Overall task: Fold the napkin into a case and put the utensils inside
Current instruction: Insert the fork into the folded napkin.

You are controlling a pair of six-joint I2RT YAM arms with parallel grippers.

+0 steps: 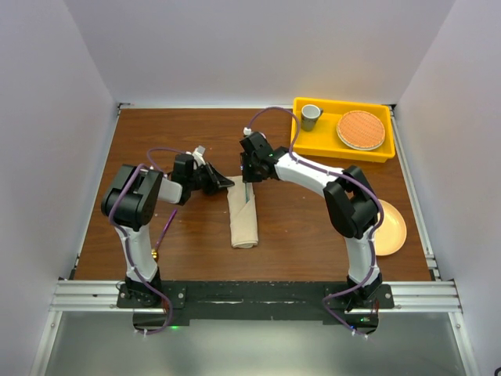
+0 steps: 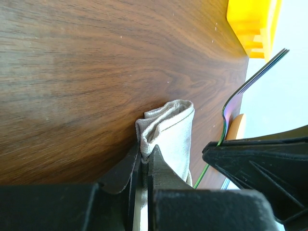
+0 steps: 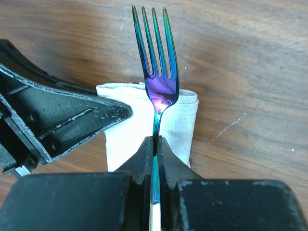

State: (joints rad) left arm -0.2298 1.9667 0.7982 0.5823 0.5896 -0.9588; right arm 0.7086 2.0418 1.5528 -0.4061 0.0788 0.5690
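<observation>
— Left tool (image 2: pixel 147 156) first: what has it got?
— It is pinched shut on a cloth edge at the far end of the case (image 1: pixel 243 219), which lies lengthwise, near to far, on the tabletop (image 1: pixel 313 227).
— And the right tool (image 3: pixel 155 144)?
— Clamped on the fork (image 3: pixel 159 72), over that same end and in line with the case.

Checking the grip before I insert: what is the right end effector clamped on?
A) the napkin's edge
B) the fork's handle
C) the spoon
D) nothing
B: in the right wrist view the right end effector is shut on the handle of the fork, whose tines point out past the folded napkin.
</observation>
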